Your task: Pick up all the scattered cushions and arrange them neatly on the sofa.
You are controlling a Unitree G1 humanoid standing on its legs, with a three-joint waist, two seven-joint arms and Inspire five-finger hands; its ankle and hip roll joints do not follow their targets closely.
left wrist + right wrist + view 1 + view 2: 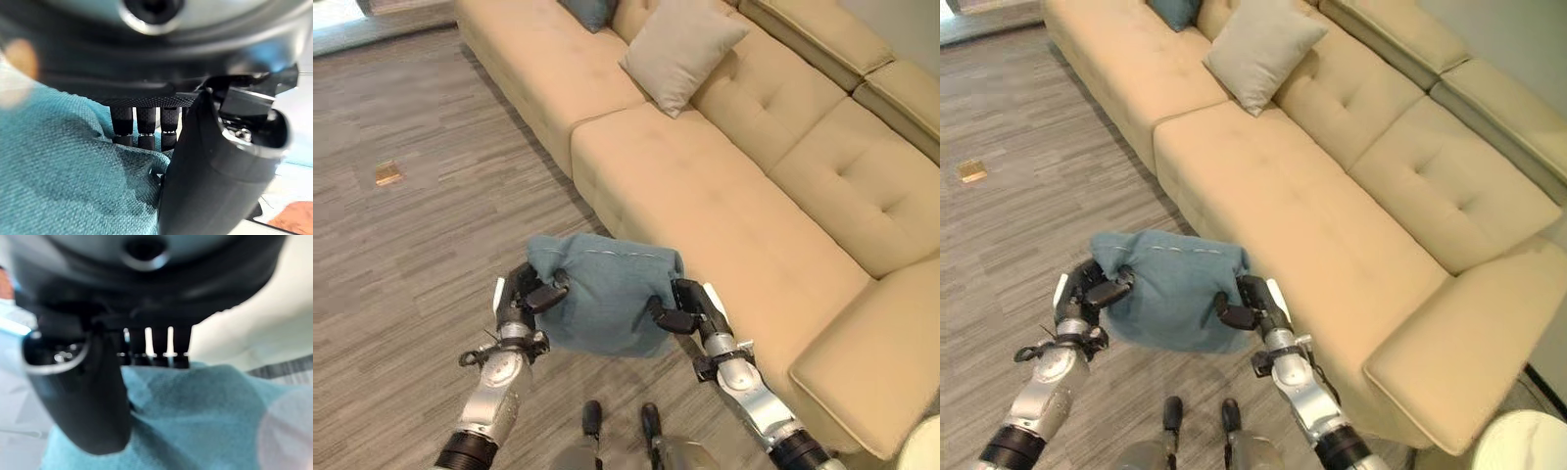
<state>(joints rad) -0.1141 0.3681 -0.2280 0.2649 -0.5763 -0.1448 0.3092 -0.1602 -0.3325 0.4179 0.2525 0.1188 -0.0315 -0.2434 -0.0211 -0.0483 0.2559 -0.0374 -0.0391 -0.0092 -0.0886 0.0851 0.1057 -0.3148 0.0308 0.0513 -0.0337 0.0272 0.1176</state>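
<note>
Left eye view: both hands, left hand [530, 294] and right hand [683, 311], pinch a soft teal fabric cushion [604, 291] between them above the grey wood-look floor [401, 235], just beside the long beige tufted sofa [754, 196].

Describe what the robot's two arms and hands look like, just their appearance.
Both arms are silver-grey metal with black cuffs. The left hand and right hand are dark, with black segmented fingers, bulky rounded thumbs, and a white panel on each hand's outer side.

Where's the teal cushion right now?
The teal cushion is held up between the left hand and right hand, over the floor just in front of the sofa seat edge.
</note>
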